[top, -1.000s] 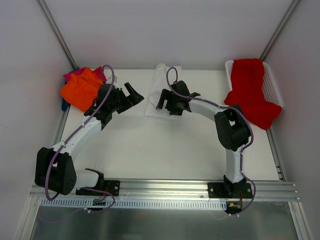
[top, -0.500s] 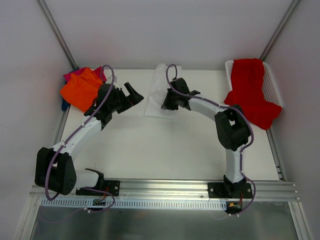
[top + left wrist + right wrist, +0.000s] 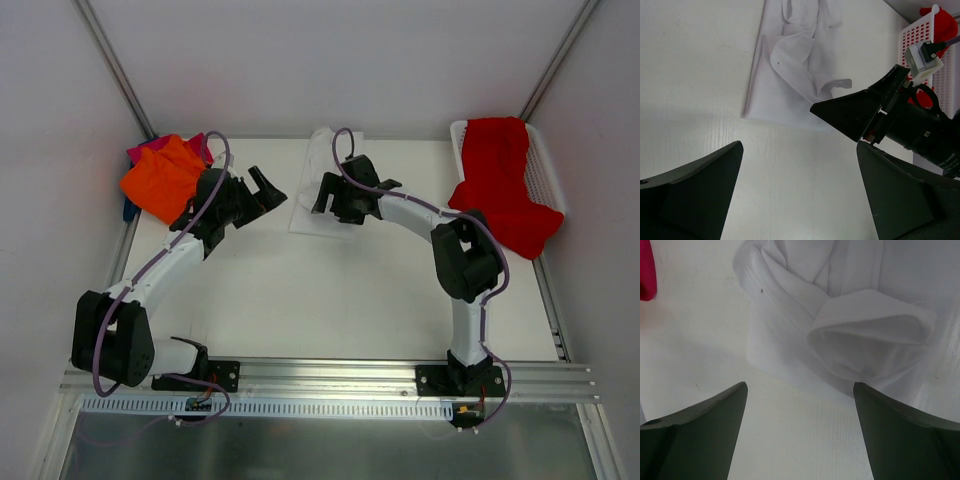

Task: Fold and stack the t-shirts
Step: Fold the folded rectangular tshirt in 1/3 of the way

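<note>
A: Your right pincer [image 3: 332, 203] stands wide open over the near part of the white t-shirt [image 3: 305, 217], and nothing is caught between its fingers. From the wrist view you can see cloth lying between and ahead of the two fingers. I cannot tell whether the tips touch it.

B: Agreed. Your left pincer [image 3: 268, 187] is spread just as wide and holds nothing. It sits just left of the white t-shirt, over bare tabletop [image 3: 330, 290], with its fingers pointed towards the shirt's near left corner.

A: The white t-shirt lies at the far middle of the tabletop. It is partly folded into a long strip, but it is rumpled, and one fold bulges up in a loose loop on the side of your right pincer.

B: At the far left corner you have the orange t-shirt [image 3: 160, 180] on top of the magenta-pink t-shirt [image 3: 143, 151]. Something blue [image 3: 129, 211] peeks out at the left edge beneath them.

A: The red t-shirt [image 3: 500, 180] is at the far right corner. It is draped over the white mesh basket [image 3: 547, 172] and spills over the near rim, close to your right arm's elbow.
</note>
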Available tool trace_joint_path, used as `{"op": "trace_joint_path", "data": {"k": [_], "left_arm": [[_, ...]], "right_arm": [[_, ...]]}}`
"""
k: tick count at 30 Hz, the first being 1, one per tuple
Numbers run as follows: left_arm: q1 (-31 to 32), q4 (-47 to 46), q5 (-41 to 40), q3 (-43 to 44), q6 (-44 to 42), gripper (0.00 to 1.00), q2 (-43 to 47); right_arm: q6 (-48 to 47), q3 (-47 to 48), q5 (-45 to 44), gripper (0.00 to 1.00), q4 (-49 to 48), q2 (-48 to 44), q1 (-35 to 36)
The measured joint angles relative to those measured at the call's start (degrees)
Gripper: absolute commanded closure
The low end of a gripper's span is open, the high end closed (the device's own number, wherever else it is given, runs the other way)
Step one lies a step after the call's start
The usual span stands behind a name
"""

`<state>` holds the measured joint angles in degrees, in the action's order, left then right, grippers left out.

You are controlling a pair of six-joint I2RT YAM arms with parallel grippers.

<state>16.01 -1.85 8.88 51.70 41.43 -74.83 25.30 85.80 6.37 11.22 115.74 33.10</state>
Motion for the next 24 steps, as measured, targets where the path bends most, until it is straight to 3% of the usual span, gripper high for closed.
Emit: {"op": "trace_joint_path", "data": {"k": [16,24], "left_arm": [[0.0,-2.23,0.04,-1.27,0.04,0.01,-1.42],[-0.02,-3.06,0.04,-1.92,0.04,0.01,-1.68]], "right_arm": [[-5.03,1.97,-8.81,0.08,10.82,-5.55,2.4],[-5.95,4.9,-9.99,0.15,11.98,-1.73,3.1]]}}
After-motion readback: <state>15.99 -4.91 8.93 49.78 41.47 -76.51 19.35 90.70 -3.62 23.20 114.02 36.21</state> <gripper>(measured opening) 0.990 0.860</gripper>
